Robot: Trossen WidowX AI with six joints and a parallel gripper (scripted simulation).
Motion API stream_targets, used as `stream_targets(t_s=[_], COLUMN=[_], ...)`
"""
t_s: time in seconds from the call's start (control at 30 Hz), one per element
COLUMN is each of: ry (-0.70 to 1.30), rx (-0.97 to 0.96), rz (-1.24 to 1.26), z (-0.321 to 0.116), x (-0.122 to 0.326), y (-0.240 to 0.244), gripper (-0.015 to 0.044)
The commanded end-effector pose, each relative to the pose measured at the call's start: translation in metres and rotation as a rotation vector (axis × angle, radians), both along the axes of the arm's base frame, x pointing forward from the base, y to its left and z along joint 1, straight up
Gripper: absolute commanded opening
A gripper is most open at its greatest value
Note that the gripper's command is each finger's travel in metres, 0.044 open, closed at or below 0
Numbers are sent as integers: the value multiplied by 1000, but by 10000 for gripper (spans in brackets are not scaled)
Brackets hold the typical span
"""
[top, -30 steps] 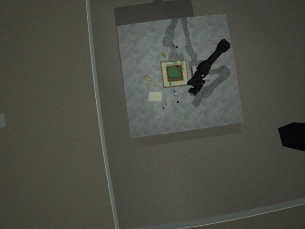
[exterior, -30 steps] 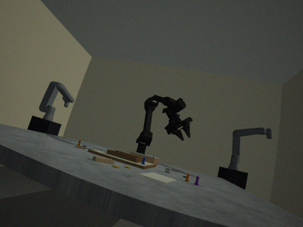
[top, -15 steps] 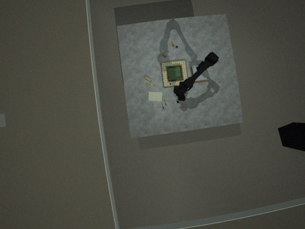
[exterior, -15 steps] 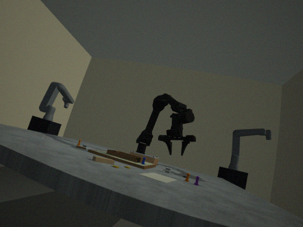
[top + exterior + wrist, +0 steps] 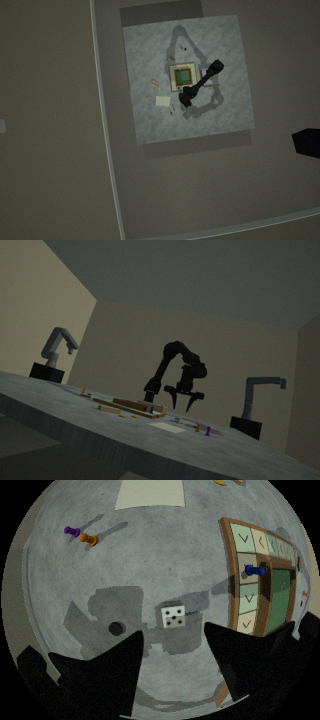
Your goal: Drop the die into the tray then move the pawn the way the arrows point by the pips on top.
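The white die (image 5: 177, 419) (image 5: 173, 616) lies on the table beside the board, several dark pips on its top; in the top view the arm hides it. My gripper (image 5: 180, 410) (image 5: 174, 631) is open and empty, fingers pointing down, above the die and not touching it. The board (image 5: 172, 76) (image 5: 129, 410) (image 5: 229, 545) has arrowed squares around the green-floored dice tray (image 5: 183, 76) (image 5: 278, 600); the visible floor part holds no die. A blue pawn (image 5: 178, 88) (image 5: 151, 410) (image 5: 255, 570) stands upright on a board square near the corner closest to the die.
A black disc (image 5: 116, 628) lies near the die. An orange pawn (image 5: 173, 109) (image 5: 197, 427) (image 5: 89, 539) and a purple pawn (image 5: 171, 112) (image 5: 207, 431) (image 5: 72, 531) stand by a pale card (image 5: 162, 101) (image 5: 167, 427) (image 5: 151, 492). A wooden block (image 5: 155, 82) (image 5: 109, 409) lies beyond.
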State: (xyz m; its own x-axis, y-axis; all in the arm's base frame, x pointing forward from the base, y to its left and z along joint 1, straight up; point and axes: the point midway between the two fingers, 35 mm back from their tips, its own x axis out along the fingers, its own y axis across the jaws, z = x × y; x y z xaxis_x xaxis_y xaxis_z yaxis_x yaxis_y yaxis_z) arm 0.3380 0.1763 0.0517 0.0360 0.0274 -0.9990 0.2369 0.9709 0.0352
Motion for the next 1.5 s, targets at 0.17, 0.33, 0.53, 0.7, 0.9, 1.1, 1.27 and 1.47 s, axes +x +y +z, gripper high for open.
stream_targets(t_s=[0.17,0.33,0.53,0.7,0.9,1.1,1.27,1.47], ry=[8,8,8,8,8,8,8,7], rx=[-12,-12,-12,-12,-12,-12,-12,-12], rz=[8,8,8,8,8,8,8,8], z=[-16,-24,-33,-41,-47,-47,-47,-32], x=[0,1,1,1,1,1,1,3], y=[-1,-1,0,-1,-1,-1,-1,0], gripper=[275,275,275,275,249,111,78,0])
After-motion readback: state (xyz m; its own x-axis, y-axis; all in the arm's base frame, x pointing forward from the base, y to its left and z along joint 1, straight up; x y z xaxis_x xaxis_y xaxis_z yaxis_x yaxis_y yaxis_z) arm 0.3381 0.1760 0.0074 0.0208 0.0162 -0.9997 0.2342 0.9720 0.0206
